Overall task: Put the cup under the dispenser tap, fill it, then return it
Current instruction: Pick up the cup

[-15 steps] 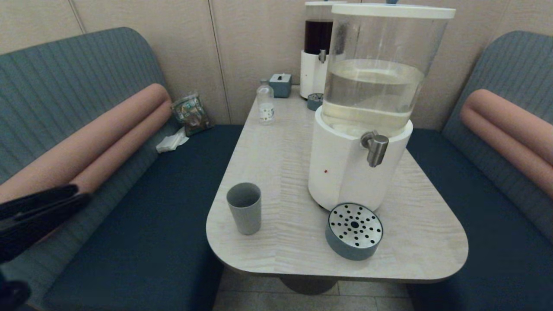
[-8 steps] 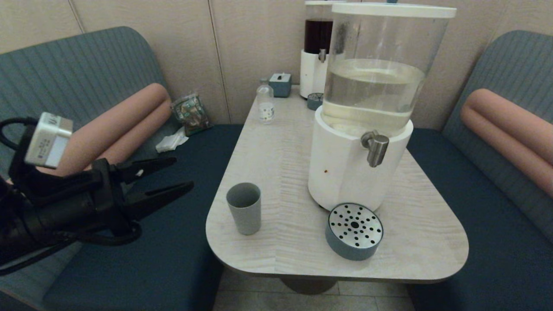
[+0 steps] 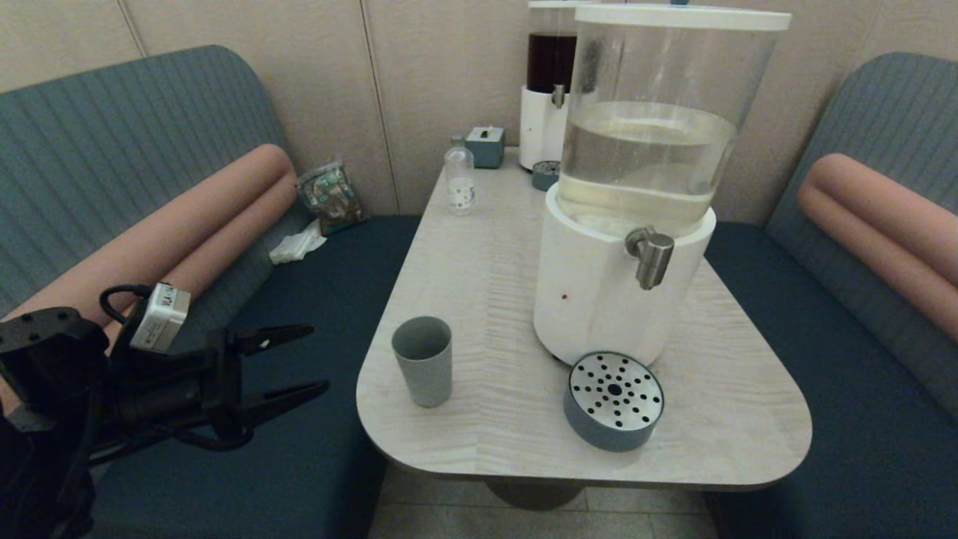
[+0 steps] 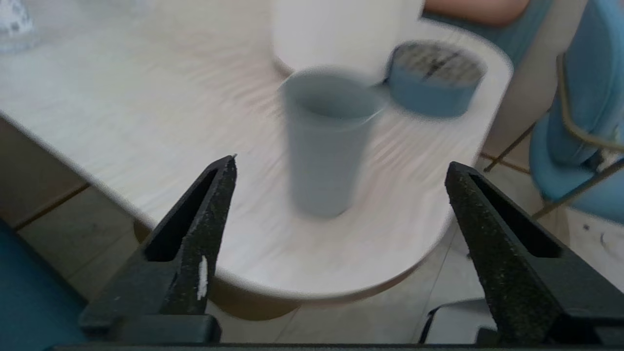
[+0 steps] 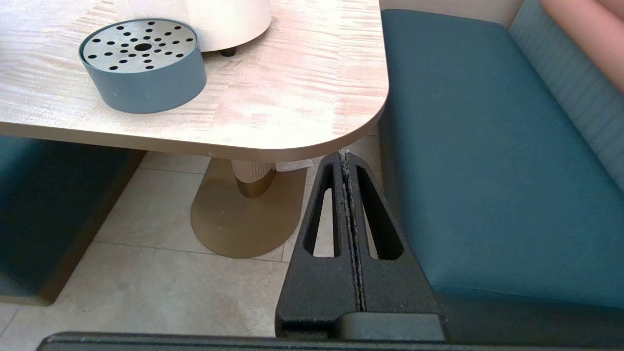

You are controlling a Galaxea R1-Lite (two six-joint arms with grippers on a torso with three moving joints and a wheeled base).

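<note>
Step in hand: reach for cup, not yet grasped. Cup point(image 3: 423, 361) upright on worktop point(image 3: 486, 262) near front-left edge, well apart from dispenser tap point(image 3: 650, 255). Drip tray point(image 3: 614, 400) below tap, bare. Left gripper point(image 3: 318, 357) off worktop edge, jaws wide, aimed at cup. Right gripper point(image 5: 346, 157) parked low by worktop corner, jaws closed, empty. Next: advance left gripper so jaws straddle cup, then close.

I see the cup point(image 3: 423, 360), a plain grey-blue tapered tumbler, standing upright and empty on the table, ahead of my spread left gripper point(image 3: 317, 357). The dispenser tap point(image 3: 650, 257), brushed steel with its spout pointing down, lies well beyond it.
</note>
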